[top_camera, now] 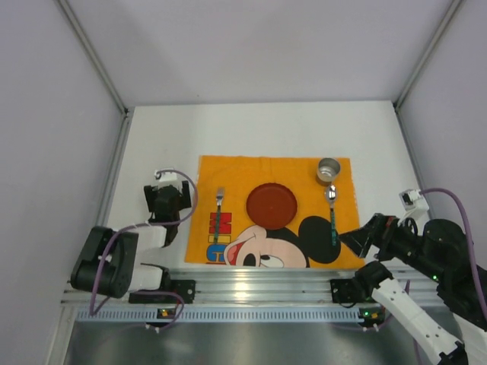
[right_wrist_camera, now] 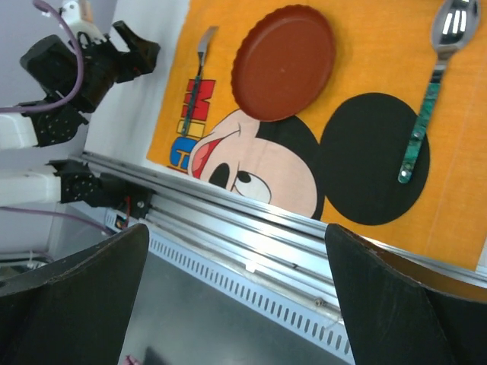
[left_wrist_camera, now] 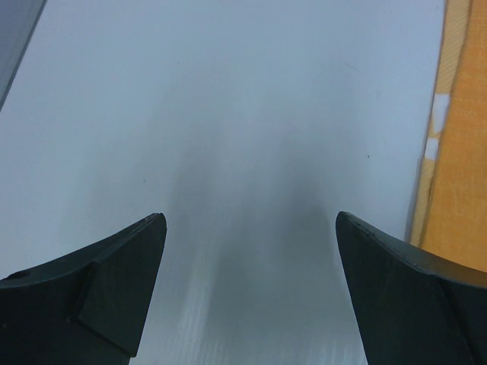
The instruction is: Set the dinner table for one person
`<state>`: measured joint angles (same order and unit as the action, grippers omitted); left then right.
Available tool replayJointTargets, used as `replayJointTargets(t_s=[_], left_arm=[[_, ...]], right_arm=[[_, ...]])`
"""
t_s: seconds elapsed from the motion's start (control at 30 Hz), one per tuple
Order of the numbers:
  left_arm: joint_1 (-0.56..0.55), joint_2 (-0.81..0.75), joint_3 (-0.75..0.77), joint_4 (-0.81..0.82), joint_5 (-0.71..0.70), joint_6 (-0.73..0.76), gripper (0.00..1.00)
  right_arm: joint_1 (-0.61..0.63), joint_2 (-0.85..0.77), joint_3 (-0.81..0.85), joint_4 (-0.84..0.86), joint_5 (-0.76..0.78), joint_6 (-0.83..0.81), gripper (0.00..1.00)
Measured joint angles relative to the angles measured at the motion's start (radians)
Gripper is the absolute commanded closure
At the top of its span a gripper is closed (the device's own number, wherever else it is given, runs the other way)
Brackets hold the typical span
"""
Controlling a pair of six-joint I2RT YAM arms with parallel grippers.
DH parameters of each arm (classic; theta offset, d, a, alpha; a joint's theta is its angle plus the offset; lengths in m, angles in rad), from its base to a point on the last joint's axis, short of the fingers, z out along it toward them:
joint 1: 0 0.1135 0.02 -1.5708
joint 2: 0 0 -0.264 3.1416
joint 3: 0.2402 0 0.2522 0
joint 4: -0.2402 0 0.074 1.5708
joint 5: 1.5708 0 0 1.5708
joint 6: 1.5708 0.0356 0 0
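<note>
White laminate, the tabletop [top_camera: 259,129] runs under the placemat and beyond it on every side but the near one; this is the dinner table being set. A ribbed aluminium rail [top_camera: 251,285] lies along the placemat's near edge.

The orange cloth placemat [top_camera: 228,173], printed with Mickey Mouse, lies flat and square, its far edge towards the back wall.

Left pincer [left_wrist_camera: 251,220]: just off the placemat's left edge, low over bare tabletop. Its jaws stand wide apart and nothing is between them.

Right pincer [right_wrist_camera: 236,232]: off the placemat's near right corner, raised above the rail and looking back across the placemat. Its jaws also stand wide apart and it holds nothing.

Red plate [top_camera: 272,205]: at the middle of the placemat, right way up.

Spoon [top_camera: 332,213]: on the placemat's right part, green handle towards the near edge, bowl towards the far edge.

Fork [top_camera: 218,217]: on the placemat's left part, tines towards the far edge, roughly parallel to the left edge.

Metal cup [top_camera: 329,170]: upright at the placemat's far right corner, just beyond the spoon's bowl.

Assessment: all the tableware in view lies on the placemat in a conventional layout, and neither arm carries anything. The placing work appears finished and the step in hand looks like the closing one. The next move, if any, calls only for keeping both arms off the placemat so that nothing is nudged, the cup being the likeliest to tip.
</note>
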<state>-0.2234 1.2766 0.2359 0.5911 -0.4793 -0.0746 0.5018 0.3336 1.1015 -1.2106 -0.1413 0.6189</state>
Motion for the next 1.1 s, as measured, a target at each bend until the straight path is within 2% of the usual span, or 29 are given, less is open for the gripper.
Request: replayJointTargets(t_s=[0.17,0.33,0.43,0.73,0.83,0.97,1.1], left_arm=[[0.098,0.16,0.068,0.151,0.151,0.027,0.02],[0.179,0.281,0.097,0.313,0.306,0.033,0.01],[0.212,0.3,0.09,0.348,0.356,0.028,0.01],[0.213,0.301,0.089,0.405,0.413,0.026,0.01],[0.213,0.301,0.089,0.405,0.415,0.026,0.01],[0.213,0.301,0.089,0.405,0.416,0.026,0.01],[0.213,0.301,0.089,0.405,0.416,0.026,0.01]], right_arm=[[0.0,-0.001,0.0,-0.032,0.069,0.0,0.0],[0.0,0.012,-0.007,-0.016,0.076,-0.013,0.0],[0.0,0.026,-0.032,0.006,0.065,-0.025,0.0],[0.0,0.091,-0.095,0.022,0.018,-0.153,0.0],[0.0,0.118,-0.044,0.005,0.057,-0.216,0.0],[0.0,0.208,0.102,-0.009,0.212,-0.291,0.0],[0.0,0.319,0.244,-0.006,0.293,-0.364,0.0]])
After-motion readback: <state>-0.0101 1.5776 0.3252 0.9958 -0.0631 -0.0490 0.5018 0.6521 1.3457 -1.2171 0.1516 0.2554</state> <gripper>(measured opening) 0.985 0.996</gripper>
